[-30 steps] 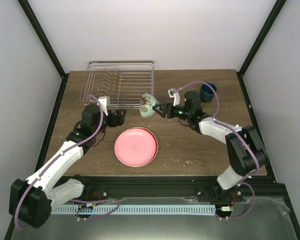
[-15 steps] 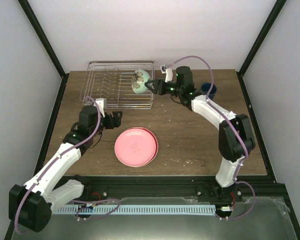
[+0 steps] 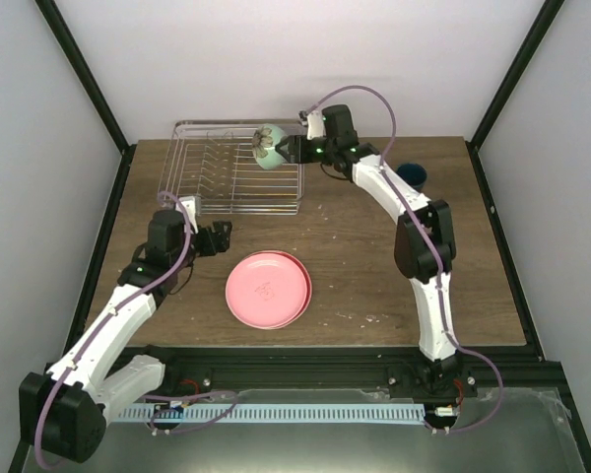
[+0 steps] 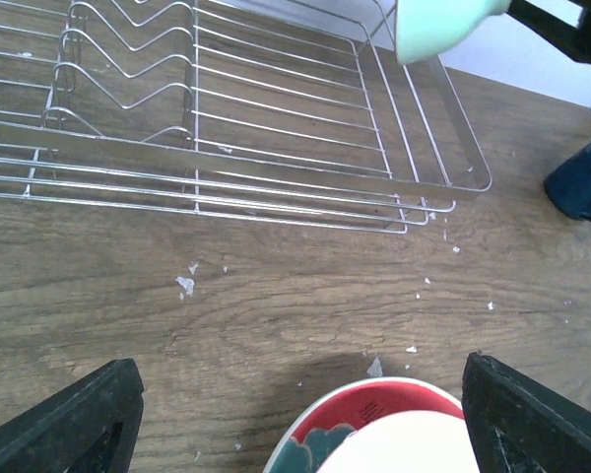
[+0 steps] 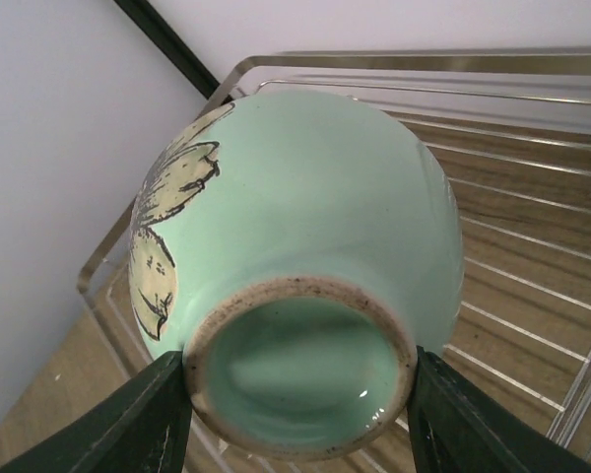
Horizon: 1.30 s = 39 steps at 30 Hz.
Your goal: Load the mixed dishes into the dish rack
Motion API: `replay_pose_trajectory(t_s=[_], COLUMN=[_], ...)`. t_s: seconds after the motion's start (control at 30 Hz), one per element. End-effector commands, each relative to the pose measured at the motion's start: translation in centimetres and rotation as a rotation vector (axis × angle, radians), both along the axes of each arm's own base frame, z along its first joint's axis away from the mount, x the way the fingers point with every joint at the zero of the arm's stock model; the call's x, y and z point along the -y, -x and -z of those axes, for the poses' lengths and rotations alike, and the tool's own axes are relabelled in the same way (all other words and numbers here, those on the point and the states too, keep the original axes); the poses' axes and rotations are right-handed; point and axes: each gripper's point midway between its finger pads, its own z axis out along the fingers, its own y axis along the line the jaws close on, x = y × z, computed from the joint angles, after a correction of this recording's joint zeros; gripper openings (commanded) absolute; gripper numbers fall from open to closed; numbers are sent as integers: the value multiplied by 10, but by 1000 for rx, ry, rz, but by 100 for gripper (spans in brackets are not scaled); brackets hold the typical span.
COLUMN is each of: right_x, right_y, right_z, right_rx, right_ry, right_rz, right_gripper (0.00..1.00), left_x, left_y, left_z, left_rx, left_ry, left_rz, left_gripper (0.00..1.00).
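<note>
My right gripper [image 3: 288, 150] is shut on the foot of the small mint-green bowl [image 3: 268, 150], which is tipped on its side above the back right corner of the silver wire dish rack [image 3: 202, 172]. The right wrist view shows the bowl [image 5: 305, 246] between the fingers [image 5: 153, 419], over the rack wires [image 5: 532, 212]. My left gripper [image 3: 220, 236] is open and empty, high over the table in front of the rack [image 4: 227, 168]. The red-and-teal floral plate [image 4: 374, 419] shows at the bottom edge between its fingers. The pink plate [image 3: 268, 289] lies mid-table. The dark blue cup [image 3: 411, 177] stands at the right. The lime-green plate is not in view.
The rack sits against the back wall at the left. Black frame posts run along both sides of the wooden table [image 3: 374, 266]. The blue cup [image 4: 583, 177] also shows at the right edge of the left wrist view.
My right gripper has carried the bowl from the middle of the table back and left to above the rack's back right corner. My left gripper has drawn back slightly to the left.
</note>
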Motion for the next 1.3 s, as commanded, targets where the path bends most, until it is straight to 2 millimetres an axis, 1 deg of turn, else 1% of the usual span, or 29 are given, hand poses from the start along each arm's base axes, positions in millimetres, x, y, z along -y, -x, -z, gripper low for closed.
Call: replay_pose_trajectory(t_s=[0.0,0.2,0.43,0.8,1.07,1.27], right_x=[-6,-5,-4,-9,-7,-9], right_y=[-14,-25,-19,-7,-4,-2], right_z=[-19,-5,5,23,39,50], right_rx=[52,23,5,-16,-32,-42], right_ry=[46,106,172,236,294,321], right_rz=[9,39,39,-9,-7,-16], right_gripper=[57,57,57,57,57,57], left_x=[0,1,4,9,13,14], left_y=[2,1,0,-2,-3,-4], left_z=[8,14,18,18,22,24], left_rx=[-19,-41,-58,-70,-86,-90], left_ry=[-7,-11,-3,20,32,32], left_rz=[12,17,25,38,54,56], left_gripper=[90,90,91,91,91,90])
